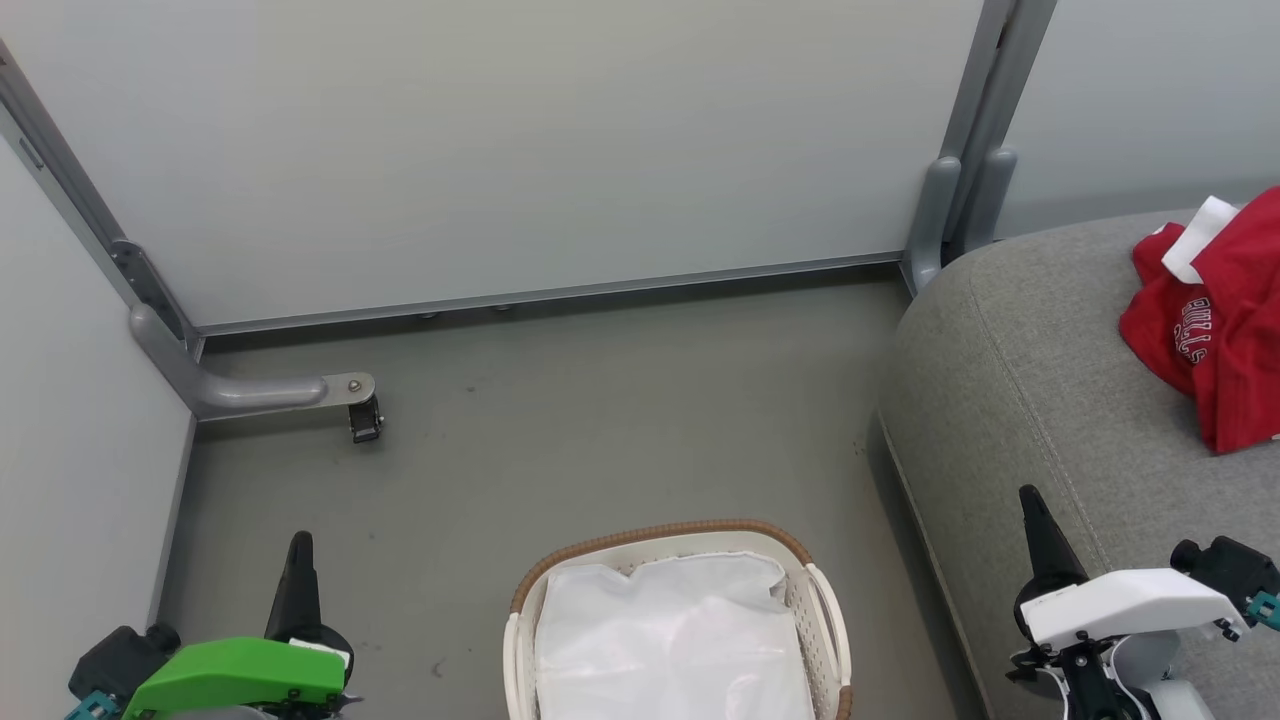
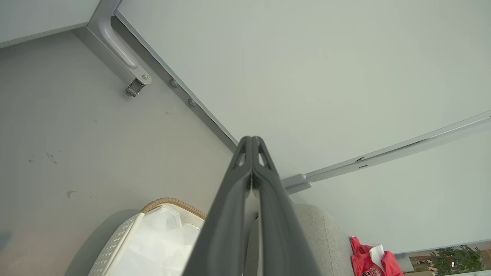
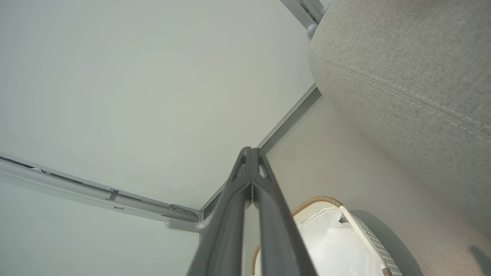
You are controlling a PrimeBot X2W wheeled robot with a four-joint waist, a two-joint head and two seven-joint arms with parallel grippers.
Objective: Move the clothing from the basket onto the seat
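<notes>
The red clothing [image 1: 1225, 320] lies on the grey seat [image 1: 1020, 380]. The basket [image 1: 660, 533] sits on the floor [image 1: 600, 420]. The left gripper [image 1: 300, 545] and right gripper [image 1: 1030, 498] are pinched closed, empty.

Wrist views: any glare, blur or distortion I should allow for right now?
Left wrist view: no glare; the wide lens makes the left gripper loom large, its base soft. Right wrist view: the seat reads paler than in the head view; the basket throws a soft shadow. Head view: even light, sharp, liner nearly blown white.
</notes>
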